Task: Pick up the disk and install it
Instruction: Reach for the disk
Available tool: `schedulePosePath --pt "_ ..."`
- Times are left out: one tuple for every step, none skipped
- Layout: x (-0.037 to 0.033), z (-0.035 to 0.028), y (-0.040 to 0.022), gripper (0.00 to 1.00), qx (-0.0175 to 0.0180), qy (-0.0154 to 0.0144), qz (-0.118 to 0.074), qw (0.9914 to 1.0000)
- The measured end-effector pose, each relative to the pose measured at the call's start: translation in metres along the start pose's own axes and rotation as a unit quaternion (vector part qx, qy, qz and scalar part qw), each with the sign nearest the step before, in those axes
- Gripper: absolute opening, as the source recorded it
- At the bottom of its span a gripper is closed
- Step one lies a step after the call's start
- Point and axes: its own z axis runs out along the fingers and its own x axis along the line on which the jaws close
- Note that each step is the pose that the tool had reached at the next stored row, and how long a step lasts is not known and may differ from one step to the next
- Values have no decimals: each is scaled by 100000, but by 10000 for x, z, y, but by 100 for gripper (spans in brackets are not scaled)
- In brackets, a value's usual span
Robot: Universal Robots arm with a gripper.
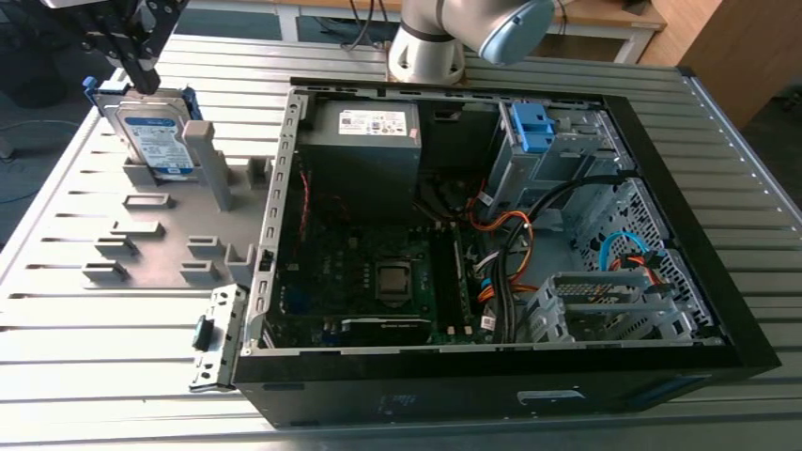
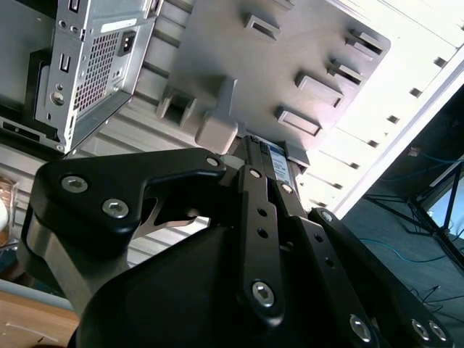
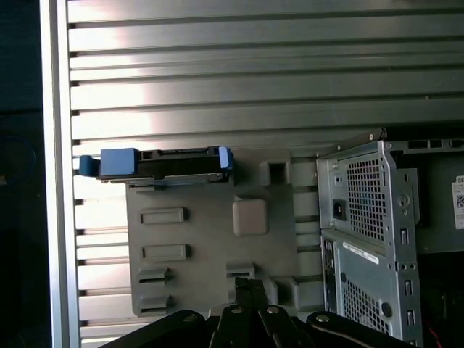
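Well, the slatted tabletop (image 1: 113,338) is carrying everything here. The open computer case (image 1: 501,399) is lying on its side across the middle, and the grey fixture plate (image 1: 157,235) is sitting just beside it, toward the exterior view's left. The disk (image 1: 157,141) is standing on edge against an upright holder (image 1: 207,160) at the far end of that plate, with its blue frame (image 3: 116,161) showing edge-on in the first wrist view. The hand (image 1: 142,85) is hanging right at the disk's top edge, and it is closed but not holding it. To my eye the pickup is the step being worked on. Doing it well is looking like a matter of squaring up: gripping the flat faces centred rather than the blue plastic, and drawing the drive straight out along the holder so it isn't jamming or tipping.
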Motion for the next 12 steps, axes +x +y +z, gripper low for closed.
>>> schedulePosePath --pt "4 0 0 11 -1 -4 -1 100000" --pt "8 0 -1 11 1 0 -1 100000" --pt "13 0 -1 11 -1 1 -1 100000" --pt "17 0 -1 11 0 -2 0 100000" --pt "21 -1 -2 11 1 0 -1 100000" --pt "24 -1 -2 11 0 -2 -2 100000" --pt "28 -1 -2 11 1 1 1 100000" --pt "32 -1 -2 11 -1 -2 -1 100000" --pt "36 -1 -3 11 -1 -2 1 100000" --pt "40 -1 -3 11 0 -1 0 100000" --pt "43 -1 -3 11 0 -3 -1 100000" --pt "48 -1 -4 11 0 -2 -1 100000"
